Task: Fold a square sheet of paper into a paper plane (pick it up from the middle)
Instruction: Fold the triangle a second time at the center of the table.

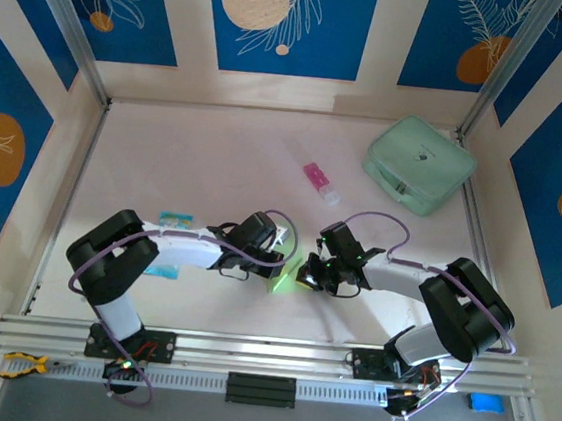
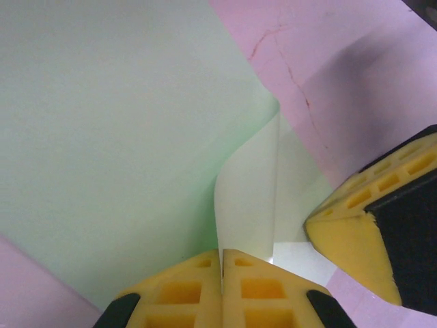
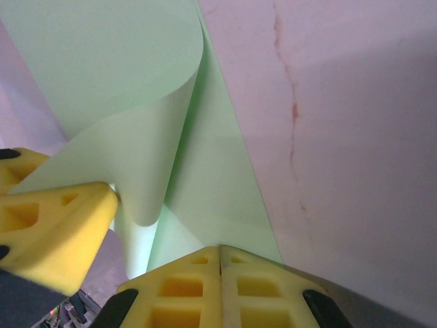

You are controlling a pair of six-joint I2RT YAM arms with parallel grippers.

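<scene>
The square sheet of paper (image 1: 286, 274) is pale lime-green and lies between my two grippers near the table's front middle. My left gripper (image 1: 274, 261) is shut on one edge of it. In the left wrist view the sheet (image 2: 102, 137) curls up into the closed yellow fingertips (image 2: 222, 254). My right gripper (image 1: 308, 272) is shut on the opposite side. In the right wrist view the paper (image 3: 116, 61) bends in a loop and runs toward the left gripper's fingers. Each wrist view shows the other gripper's yellow finger close by. No paper plane shape is visible.
A mint-green case (image 1: 418, 165) sits at the back right. A small pink-and-white tube (image 1: 319, 181) lies in the middle beyond the grippers. A blue-and-white packet (image 1: 172, 221) lies by the left arm's forearm. Patterned walls enclose the pink table (image 1: 197, 151).
</scene>
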